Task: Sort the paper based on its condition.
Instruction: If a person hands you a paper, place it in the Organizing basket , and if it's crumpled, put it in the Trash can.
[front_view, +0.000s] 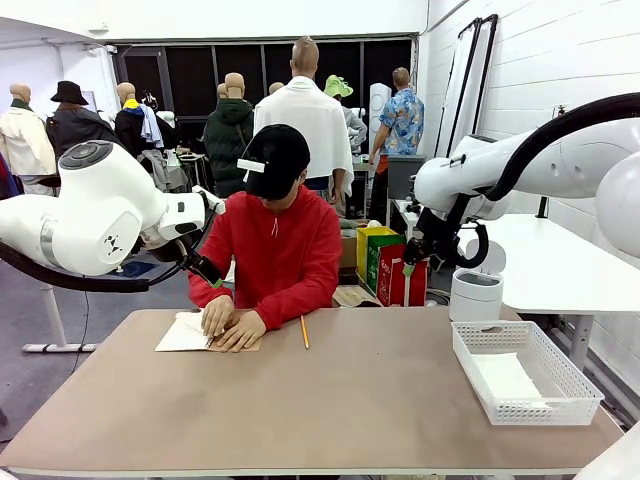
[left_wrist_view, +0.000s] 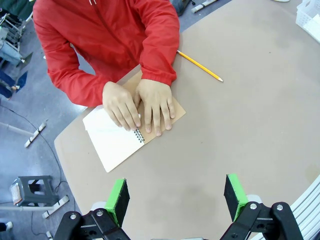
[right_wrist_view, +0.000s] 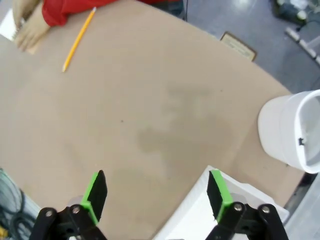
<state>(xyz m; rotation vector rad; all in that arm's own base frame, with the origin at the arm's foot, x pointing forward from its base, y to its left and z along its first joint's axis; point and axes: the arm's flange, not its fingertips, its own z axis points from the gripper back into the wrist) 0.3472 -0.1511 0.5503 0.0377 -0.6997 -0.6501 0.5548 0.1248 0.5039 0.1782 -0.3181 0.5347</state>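
A person in a red top (front_view: 282, 255) sits at the far side of the counter (front_view: 330, 400), in the middle left of the front view, both hands (front_view: 228, 322) pressed down on an open spiral notebook (front_view: 190, 333). In the left wrist view the notebook (left_wrist_view: 117, 142) lies left of centre, one white page turned up and the brown cover showing under the person's hands (left_wrist_view: 140, 106), which rest side by side across the spiral binding. Whether that page is a loose sheet cannot be told.

A yellow pencil (front_view: 304, 331) lies on the counter just right of the person's hands, apart from the notebook; it shows in the upper middle of the left wrist view (left_wrist_view: 199, 65) and the upper left of the right wrist view (right_wrist_view: 78, 39).

At the lower right of the front view stands a white mesh basket (front_view: 578, 395) with a flat sheet of white paper (front_view: 505, 377) lying in its bottom. A white bin (front_view: 476, 294) stands on the counter's far right edge.

The left pincer (left_wrist_view: 176, 200) hangs above the counter, its green pads spread wide with nothing between them. The right pincer (right_wrist_view: 157, 192) is likewise spread wide and empty, held high over the counter's right end with the basket's corner (right_wrist_view: 195, 215) under it and the bin (right_wrist_view: 292, 132) at the right edge.
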